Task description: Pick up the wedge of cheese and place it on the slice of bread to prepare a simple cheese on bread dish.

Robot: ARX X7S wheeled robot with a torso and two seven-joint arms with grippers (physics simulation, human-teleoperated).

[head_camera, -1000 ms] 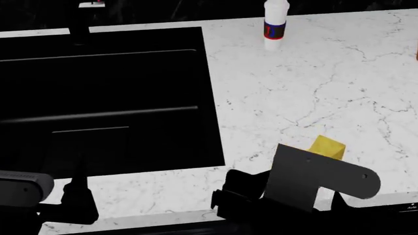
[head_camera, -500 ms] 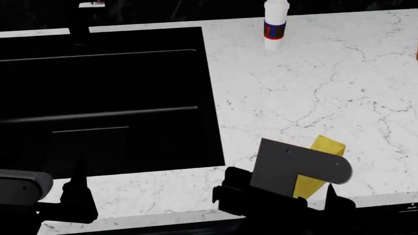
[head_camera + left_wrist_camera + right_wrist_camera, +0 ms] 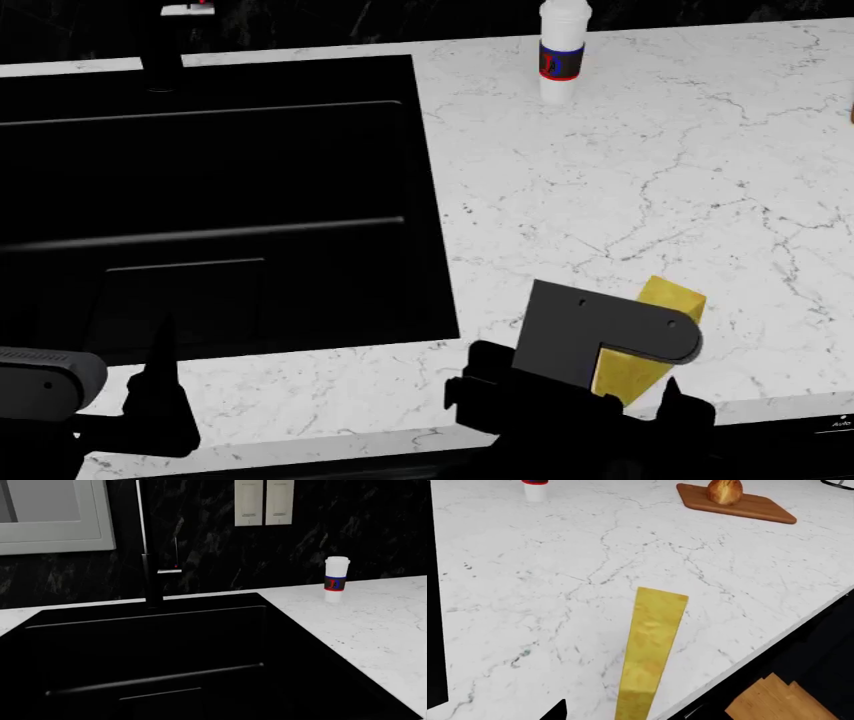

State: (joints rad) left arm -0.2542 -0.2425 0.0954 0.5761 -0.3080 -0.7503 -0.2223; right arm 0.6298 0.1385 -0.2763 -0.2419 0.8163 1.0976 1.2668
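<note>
The wedge of cheese (image 3: 663, 306) lies flat on the white marble counter near its front edge, bright yellow and speckled. In the right wrist view the wedge of cheese (image 3: 651, 650) runs as a long strip down to the picture's edge. My right gripper (image 3: 607, 385) sits low over the wedge's near end, mostly hidden behind the arm's grey bracket. One dark fingertip (image 3: 555, 711) stands apart from the cheese, so the jaws look open. The slice of bread (image 3: 724, 491) rests on a wooden cutting board (image 3: 760, 509), far off along the counter. My left gripper (image 3: 150, 400) hovers by the sink's front edge, too dark to read.
A black sink (image 3: 214, 200) with a tall faucet (image 3: 152, 575) fills the left half. A white cup with a red and blue band (image 3: 563, 50) stands at the counter's back. The counter's front edge (image 3: 760, 645) runs close beside the cheese, with a drop beyond it.
My right arm's grey bracket has shifted left and slightly up, uncovering more of the cheese. The cheese itself has stayed in place. The left arm is unchanged.
</note>
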